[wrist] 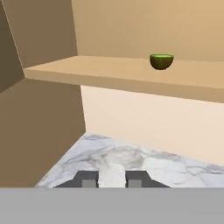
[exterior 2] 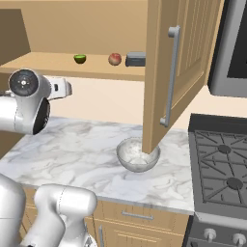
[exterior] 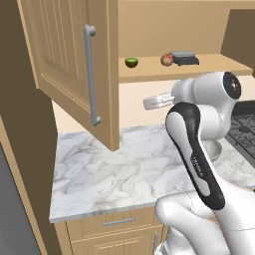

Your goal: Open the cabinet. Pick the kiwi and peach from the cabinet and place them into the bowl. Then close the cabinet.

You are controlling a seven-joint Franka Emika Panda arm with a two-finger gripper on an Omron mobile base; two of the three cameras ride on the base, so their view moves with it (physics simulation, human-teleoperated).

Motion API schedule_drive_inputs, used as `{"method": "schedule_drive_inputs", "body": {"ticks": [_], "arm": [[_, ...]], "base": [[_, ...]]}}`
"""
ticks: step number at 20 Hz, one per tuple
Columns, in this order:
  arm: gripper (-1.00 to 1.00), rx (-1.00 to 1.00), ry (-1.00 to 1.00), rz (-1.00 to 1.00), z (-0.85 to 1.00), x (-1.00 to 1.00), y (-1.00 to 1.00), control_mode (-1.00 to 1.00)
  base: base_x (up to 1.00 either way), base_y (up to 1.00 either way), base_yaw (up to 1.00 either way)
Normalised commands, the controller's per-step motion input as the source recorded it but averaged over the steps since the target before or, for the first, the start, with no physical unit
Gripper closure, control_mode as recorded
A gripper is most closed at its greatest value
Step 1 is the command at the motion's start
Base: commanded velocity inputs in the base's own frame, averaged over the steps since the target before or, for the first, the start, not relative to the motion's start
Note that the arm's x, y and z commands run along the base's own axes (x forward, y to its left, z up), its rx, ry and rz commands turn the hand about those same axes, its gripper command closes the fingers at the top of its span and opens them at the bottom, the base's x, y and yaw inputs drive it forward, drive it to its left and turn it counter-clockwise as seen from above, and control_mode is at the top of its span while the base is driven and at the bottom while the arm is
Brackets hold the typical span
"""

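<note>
Large light-wood wall cabinet (exterior: 69, 55) is being seen with both raised-panel doors swung open. On its shelf: small green halved kiwi (exterior: 131, 62) sitting at left, small round reddish-orange peach (exterior: 167, 59) at middle, flat dark grey block (exterior: 184, 58) near peach on right. Wide shallow speckled grey bowl (exterior 2: 138, 154) is resting on white marble counter (exterior: 119, 169), under right door's lower edge. Two-finger gripper (wrist: 111, 180) is being held below shelf level, empty, fingertips (wrist: 89, 180) slightly parted (small gap showing in hand view).
</note>
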Motion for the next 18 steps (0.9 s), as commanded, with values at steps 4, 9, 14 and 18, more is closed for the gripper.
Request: {"method": "schedule_drive_inputs", "body": {"ticks": [4,9,14,18], "arm": [[-1.00,0.00,0.03,-0.12,0.00,0.02,-0.03,-1.00],[-1.00,0.00,0.00,-0.09,0.00,0.04,-0.04,-1.00],[-1.00,0.00,0.03,-0.02,0.00,0.35,0.00,-1.00],[-1.00,0.00,0.02,-0.03,0.00,0.39,-0.03,-1.00]], "base": [[0.00,0.00,0.00],[0.00,0.00,0.00],[0.00,0.00,0.00],[0.00,0.00,0.00]]}}
